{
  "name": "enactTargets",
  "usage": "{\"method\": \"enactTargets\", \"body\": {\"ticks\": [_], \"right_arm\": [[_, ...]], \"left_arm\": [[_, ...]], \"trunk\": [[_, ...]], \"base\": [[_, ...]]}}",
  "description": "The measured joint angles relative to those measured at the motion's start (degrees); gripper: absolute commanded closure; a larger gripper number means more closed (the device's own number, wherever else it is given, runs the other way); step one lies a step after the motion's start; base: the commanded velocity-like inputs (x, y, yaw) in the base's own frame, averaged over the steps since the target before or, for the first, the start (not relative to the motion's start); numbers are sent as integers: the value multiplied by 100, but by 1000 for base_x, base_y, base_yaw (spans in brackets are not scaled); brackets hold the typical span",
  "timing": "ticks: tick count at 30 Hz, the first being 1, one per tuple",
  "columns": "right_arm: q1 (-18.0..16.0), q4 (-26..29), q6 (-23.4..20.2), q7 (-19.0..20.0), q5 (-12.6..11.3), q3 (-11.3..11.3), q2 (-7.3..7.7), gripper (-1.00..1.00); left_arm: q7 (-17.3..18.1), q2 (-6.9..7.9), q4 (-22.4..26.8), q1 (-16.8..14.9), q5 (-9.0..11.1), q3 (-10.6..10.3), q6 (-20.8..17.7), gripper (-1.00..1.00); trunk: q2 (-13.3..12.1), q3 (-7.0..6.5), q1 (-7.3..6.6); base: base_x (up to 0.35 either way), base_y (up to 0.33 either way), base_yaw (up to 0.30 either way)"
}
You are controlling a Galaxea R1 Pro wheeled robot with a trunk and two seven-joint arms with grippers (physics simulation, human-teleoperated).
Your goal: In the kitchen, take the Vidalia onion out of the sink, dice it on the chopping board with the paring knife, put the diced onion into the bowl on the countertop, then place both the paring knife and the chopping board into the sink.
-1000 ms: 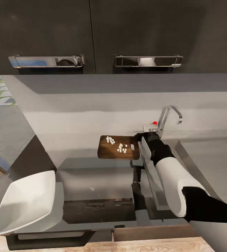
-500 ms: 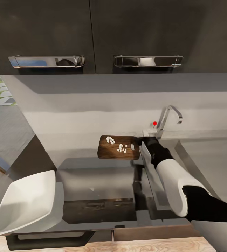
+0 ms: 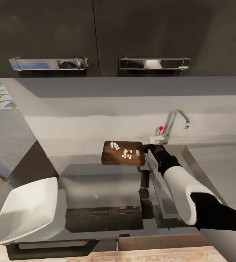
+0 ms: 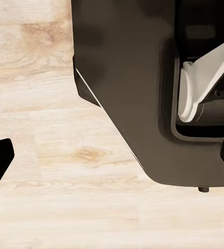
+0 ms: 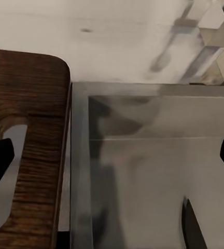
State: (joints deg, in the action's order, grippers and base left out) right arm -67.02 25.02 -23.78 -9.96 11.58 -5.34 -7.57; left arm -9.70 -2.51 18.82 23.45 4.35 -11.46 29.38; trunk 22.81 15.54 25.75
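White diced onion bits (image 3: pixel 122 150) lie on dark wooden chopping board (image 3: pixel 123 153) on grey worktop (image 3: pixel 78 145), just beside steel sink (image 5: pixel 158 171). Right tool (image 5: pixel 112 161) open over sink's edge. White square bowl (image 3: pixel 27 209) well apart. Left tool state: cannot tell.

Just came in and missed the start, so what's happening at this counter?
The robot's right arm is stretched out to the chopping board, its right pincer at the board's edge beside the sink. The onion is already diced: small white pieces lie scattered on the board. None are in the white bowl yet, which sits near the front left. The right wrist view shows the pincer open over the board's edge and sink rim, holding nothing.
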Motion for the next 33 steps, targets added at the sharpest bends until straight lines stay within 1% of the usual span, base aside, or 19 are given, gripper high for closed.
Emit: {"method": "enactTargets", "body": {"ticks": [5, 9, 11, 14, 21, 26, 33], "right_arm": [[0, -3, 12, 31, -4, 2, -5, -100], [0, -75, 27, 171, -5, 2, -1, -100], [0, -167, 143, 196, 1, 1, 0, -100], [0, -217, 235, 203, 4, -1, 0, -100], [0, -316, 270, 205, 7, -3, 10, -100], [0, -439, 414, 207, 7, 0, 77, -100], [0, -562, 468, 214, -2, 8, 81, -100]], "left_arm": [[0, 0, 5, 0, 0, 0, 0, -100], [0, 0, 4, 0, 1, 1, 0, -100], [0, 0, 3, 0, 1, 0, 1, -100], [0, 0, 6, 2, 1, 0, 0, -100], [0, 0, -1, 0, 2, 0, -1, -100], [0, 0, 1, 0, 1, 0, -1, -100], [0, 0, 0, 0, 1, 0, -1, -100]], "trunk": [[0, 0, 0], [0, 0, 0], [0, 0, 0], [0, 0, 0], [0, 0, 0], [0, 0, 0], [0, 0, 0]], "base": [[0, 0, 0], [0, 0, 0], [0, 0, 0], [0, 0, 0], [0, 0, 0], [0, 0, 0], [0, 0, 0]]}}
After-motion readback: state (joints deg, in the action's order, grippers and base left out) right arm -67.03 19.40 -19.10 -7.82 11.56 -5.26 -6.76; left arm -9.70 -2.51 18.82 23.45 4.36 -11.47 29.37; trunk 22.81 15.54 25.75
